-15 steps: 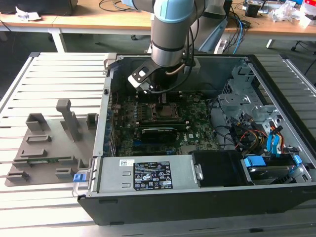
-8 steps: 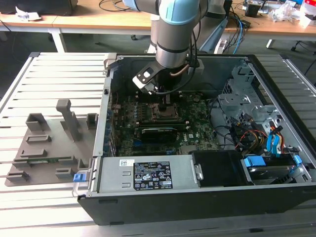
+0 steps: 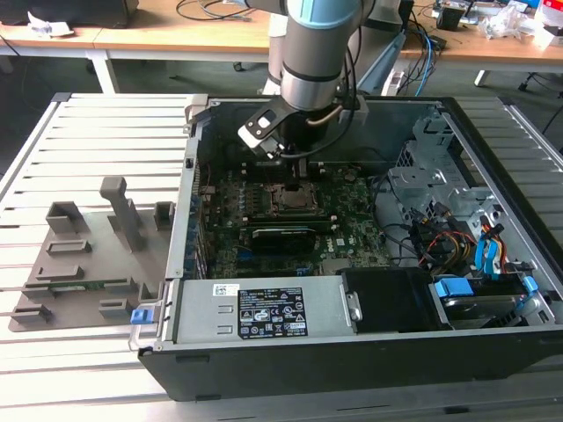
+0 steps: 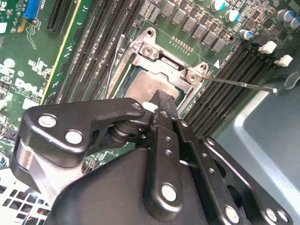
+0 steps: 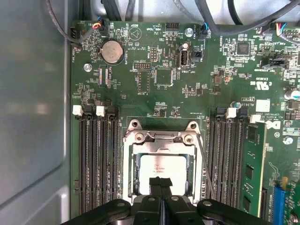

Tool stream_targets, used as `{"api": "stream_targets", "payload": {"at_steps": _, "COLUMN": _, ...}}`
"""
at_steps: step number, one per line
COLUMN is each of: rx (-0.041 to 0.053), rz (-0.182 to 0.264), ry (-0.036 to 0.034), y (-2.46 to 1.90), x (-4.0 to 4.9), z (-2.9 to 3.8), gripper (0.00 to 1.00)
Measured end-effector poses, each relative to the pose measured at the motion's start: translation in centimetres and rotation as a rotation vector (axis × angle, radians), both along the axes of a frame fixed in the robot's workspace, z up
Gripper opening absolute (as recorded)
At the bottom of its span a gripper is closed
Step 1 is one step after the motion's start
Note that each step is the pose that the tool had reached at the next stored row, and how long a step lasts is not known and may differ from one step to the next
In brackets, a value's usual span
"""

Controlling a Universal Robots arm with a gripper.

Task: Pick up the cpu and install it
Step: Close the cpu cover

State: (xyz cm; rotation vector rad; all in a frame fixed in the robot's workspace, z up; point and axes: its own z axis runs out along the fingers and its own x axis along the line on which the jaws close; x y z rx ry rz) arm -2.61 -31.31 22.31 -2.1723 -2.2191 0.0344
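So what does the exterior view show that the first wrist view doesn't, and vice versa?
Exterior view: the whole open computer case, the grey fixture plate beside it, and the arm reaching in. First wrist view: close detail, like the round battery and the memory slots flanking the socket. Both: the green motherboard and the claw, fingers together, over the cpu.

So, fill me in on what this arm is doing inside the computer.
The arm's gripper sits low inside the open computer case, with its fingers shut together directly over the cpu. The cpu lies flat within the socket frame on the motherboard, between the rows of memory slots. The gripper is not clamped around the chip. Whether its tips actually touch the chip's top cannot be told.
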Motion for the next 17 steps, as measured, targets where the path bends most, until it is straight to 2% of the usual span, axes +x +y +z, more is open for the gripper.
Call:
{"api": "stream_targets", "payload": {"at_steps": 7, "rx": -0.0018, "rz": 0.0, "ry": 0.0, "y": 0.0, "x": 0.02, "z": 1.1, "gripper": 0.11}}
{"api": "stream_targets", "payload": {"at_steps": 14, "rx": -0.0024, "rz": 0.0, "ry": -0.0001, "y": 0.0, "x": 0.02, "z": 3.54, "gripper": 0.11}}
{"api": "stream_targets", "payload": {"at_steps": 17, "rx": -0.0023, "rz": 0.0, "ry": 0.0, "y": 0.0, "x": 0.02, "z": 4.14, "gripper": 0.11}}
